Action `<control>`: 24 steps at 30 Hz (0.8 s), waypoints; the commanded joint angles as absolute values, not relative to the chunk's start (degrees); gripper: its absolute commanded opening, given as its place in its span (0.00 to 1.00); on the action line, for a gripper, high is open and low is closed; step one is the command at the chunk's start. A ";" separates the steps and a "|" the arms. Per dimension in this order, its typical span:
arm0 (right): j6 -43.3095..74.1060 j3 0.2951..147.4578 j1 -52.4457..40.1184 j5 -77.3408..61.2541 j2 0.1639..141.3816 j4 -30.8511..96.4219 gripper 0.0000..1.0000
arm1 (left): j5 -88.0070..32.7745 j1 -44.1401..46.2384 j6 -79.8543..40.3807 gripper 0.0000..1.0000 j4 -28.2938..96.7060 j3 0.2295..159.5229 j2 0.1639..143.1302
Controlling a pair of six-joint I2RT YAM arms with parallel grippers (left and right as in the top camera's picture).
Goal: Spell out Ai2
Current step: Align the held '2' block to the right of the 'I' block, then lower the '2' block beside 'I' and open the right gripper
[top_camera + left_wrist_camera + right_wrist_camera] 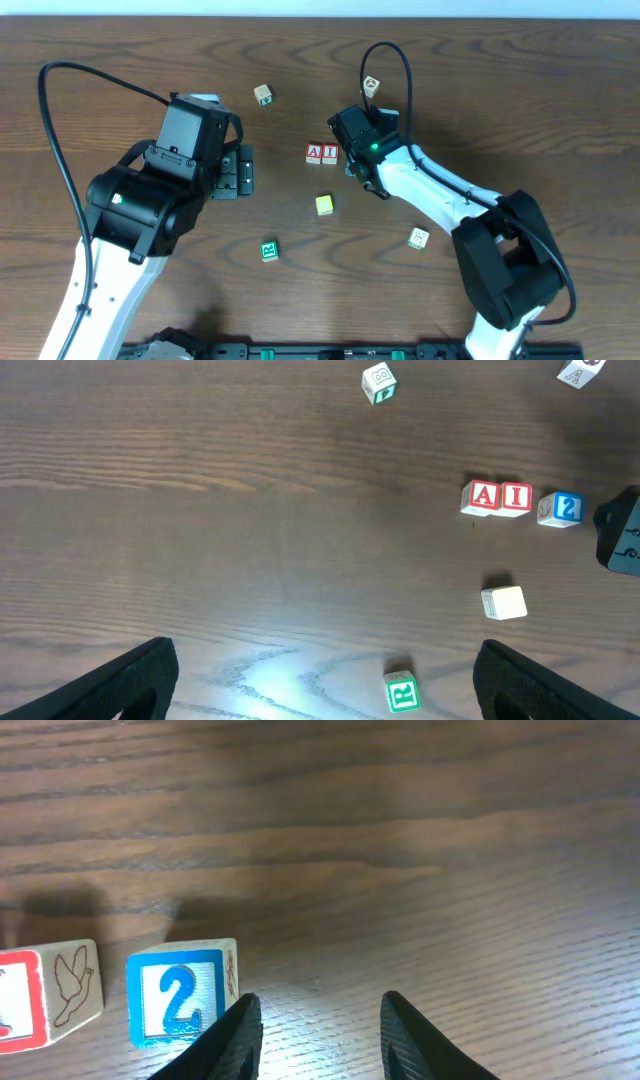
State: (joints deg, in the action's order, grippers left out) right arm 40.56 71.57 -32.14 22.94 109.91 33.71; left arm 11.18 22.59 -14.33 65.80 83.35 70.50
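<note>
Just right of the joined A block (484, 497) and I block (516, 497), the 2 block (180, 1005) is seen free beside the parted right gripper (318, 1025); spelling is judged done, and a clean retreat is needed.

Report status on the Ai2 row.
Left gripper open, empty. Right gripper open, beside 2. A, I touching; 2 sits after I, small gap. Nothing blocking.
</note>
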 commanded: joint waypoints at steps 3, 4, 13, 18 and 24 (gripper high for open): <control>41.52 71.07 -31.42 23.53 111.79 33.56 0.39 | 12.03 22.52 -14.31 0.95 66.00 83.72 70.43; 41.52 71.07 -31.42 23.53 111.92 33.54 0.39 | 12.03 22.52 -14.31 0.95 66.00 83.74 70.43; 41.50 71.07 -31.31 23.53 112.97 31.48 0.38 | 12.03 22.52 -14.31 0.95 66.00 83.74 70.43; 41.52 71.07 -31.31 21.47 112.97 30.15 0.38 | 12.05 22.52 -14.31 0.95 66.00 83.74 70.43; 41.52 71.07 -31.31 20.95 112.97 28.84 0.38 | 12.05 22.52 -14.31 0.95 66.00 83.74 70.43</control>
